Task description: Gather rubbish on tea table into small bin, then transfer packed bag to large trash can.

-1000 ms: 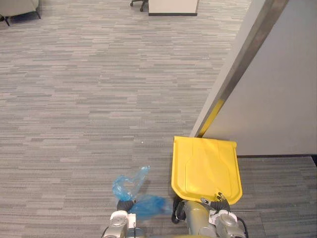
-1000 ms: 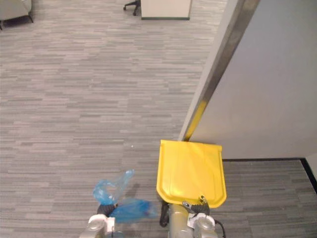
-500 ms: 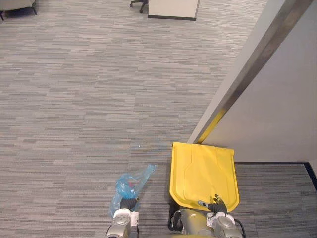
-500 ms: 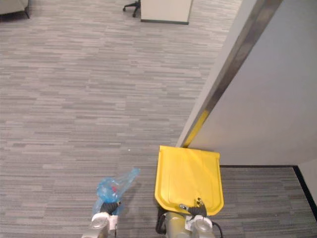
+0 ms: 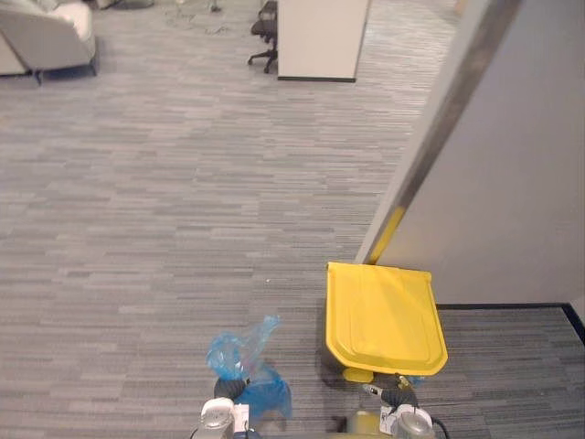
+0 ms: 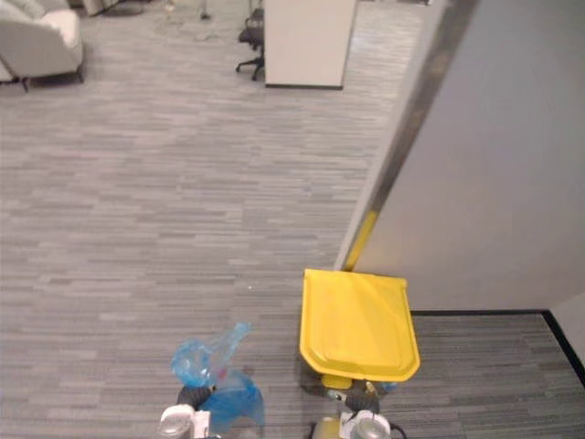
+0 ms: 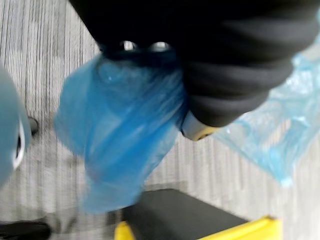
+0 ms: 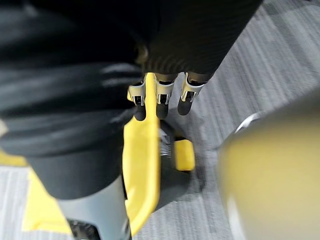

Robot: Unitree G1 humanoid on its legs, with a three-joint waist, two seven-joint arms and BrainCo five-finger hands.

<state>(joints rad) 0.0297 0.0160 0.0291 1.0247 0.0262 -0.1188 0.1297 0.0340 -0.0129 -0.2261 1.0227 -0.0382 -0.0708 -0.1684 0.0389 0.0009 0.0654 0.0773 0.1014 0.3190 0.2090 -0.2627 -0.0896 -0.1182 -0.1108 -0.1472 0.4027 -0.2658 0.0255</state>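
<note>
Reading from the robot's left across to its right.

Left hand: closed round the bunched neck of a blue bag. The bag puffs up ahead of the hand, with one loose corner pointing toward the large trash can. The left wrist view adds the bag's film hanging in a swollen fold right against the hand's dark cover. Beyond the fold, near the hand, it shows the can's dark body under a yellow edge.

Grey striped carpet lies between the hands and spreads out ahead of them.

Right hand: low at the near rim of the can's yellow lid, which covers the can from above. The right wrist view adds the close detail. The fingers lie side by side, loosely extended and clasping nothing, with their dark tips just at the lid's rim. Whether they touch it cannot be told. A small yellow tab juts from the can's dark front below that rim.

A grey wall with a metal edge stands ahead of the right hand and to its right, close beside the can.

Far ahead of the left hand the head views take in a pale sofa, an office chair and a white cabinet.
</note>
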